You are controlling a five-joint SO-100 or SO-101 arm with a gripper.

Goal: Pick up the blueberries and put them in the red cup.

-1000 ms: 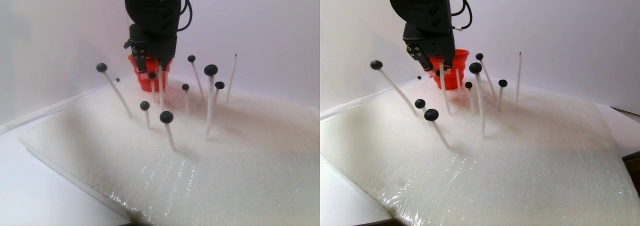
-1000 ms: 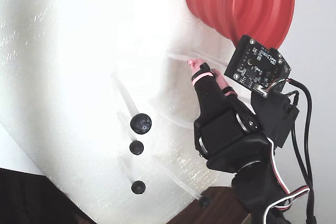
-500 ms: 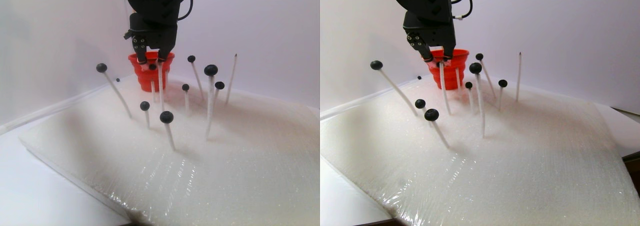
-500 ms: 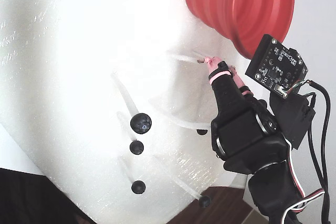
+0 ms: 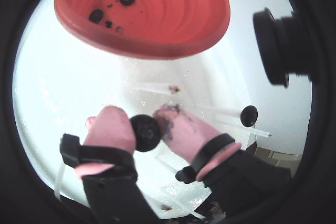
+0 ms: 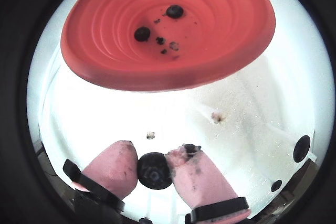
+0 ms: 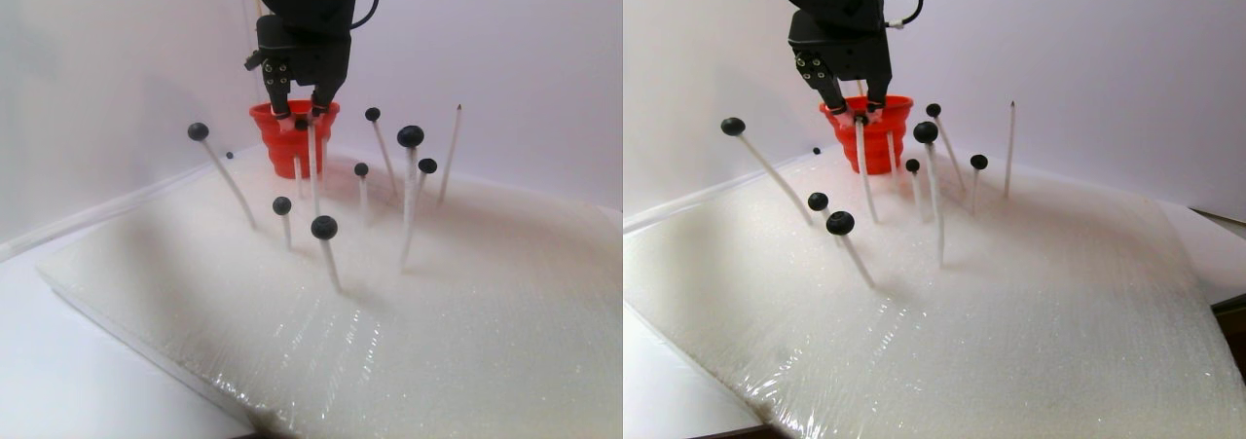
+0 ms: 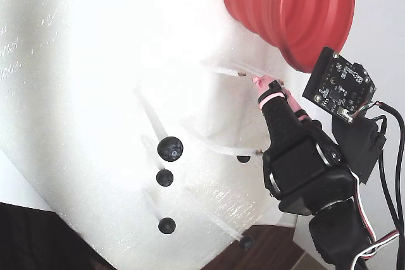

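In both wrist views my gripper (image 5: 142, 124) (image 6: 153, 157) is shut on one dark blueberry (image 5: 146, 134) (image 6: 154, 170), pinched between the pink fingertips. The red cup (image 5: 173, 30) (image 6: 105, 56) lies just ahead of the fingers, with two blueberries (image 6: 174, 11) and dark smears inside. In the stereo pair view the gripper (image 7: 297, 118) hangs at the height of the cup (image 7: 292, 157) rim, in front of it. Several more blueberries (image 7: 324, 227) (image 8: 169, 148) sit on top of white sticks. In the fixed view the gripper (image 8: 266, 82) points at the cup (image 8: 291, 4).
A white foam board (image 7: 467, 322) wrapped in film carries the leaning white sticks (image 7: 407, 215). One bare pointed stick (image 7: 452, 157) stands at the back right. Bare stick tips (image 5: 173, 88) show just below the fingers. A pale wall rises close behind the cup.
The gripper has risen from down among the sticks to the cup's rim height and moved nearer the cup, keeping the blueberry pinched. The other berries and the cup have not moved.
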